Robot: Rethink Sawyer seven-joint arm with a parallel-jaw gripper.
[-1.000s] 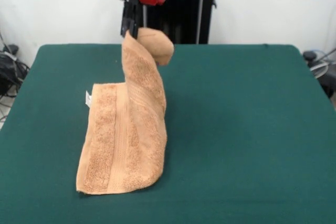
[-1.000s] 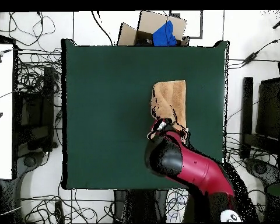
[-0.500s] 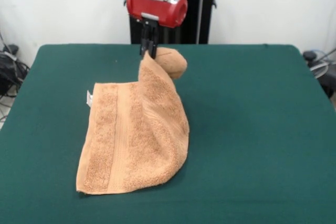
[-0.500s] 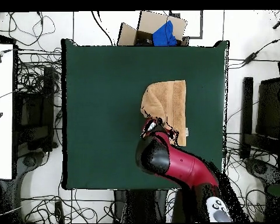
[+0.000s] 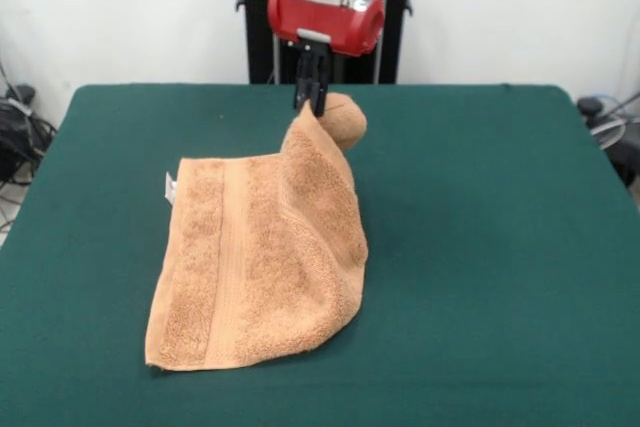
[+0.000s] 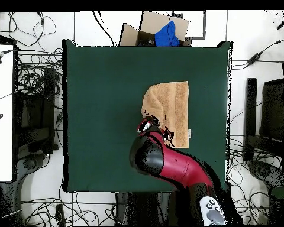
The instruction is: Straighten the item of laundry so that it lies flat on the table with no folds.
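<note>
Towel (image 5: pixel 262 257) cloth was pinched at a far corner between the closed jaws of the gripper (image 5: pixel 312 99), raised into a peak with a loose lobe flopping beside it. Below and outward, the rest lay spread on the green bench (image 5: pixel 480 247), its right side draped and doubled. Soft, light and limp, it probably handles best by corners.

The hand (image 5: pixel 312 102) pinches the towel's (image 5: pixel 262 262) lifted corner above the table (image 5: pixel 480 247).
</note>
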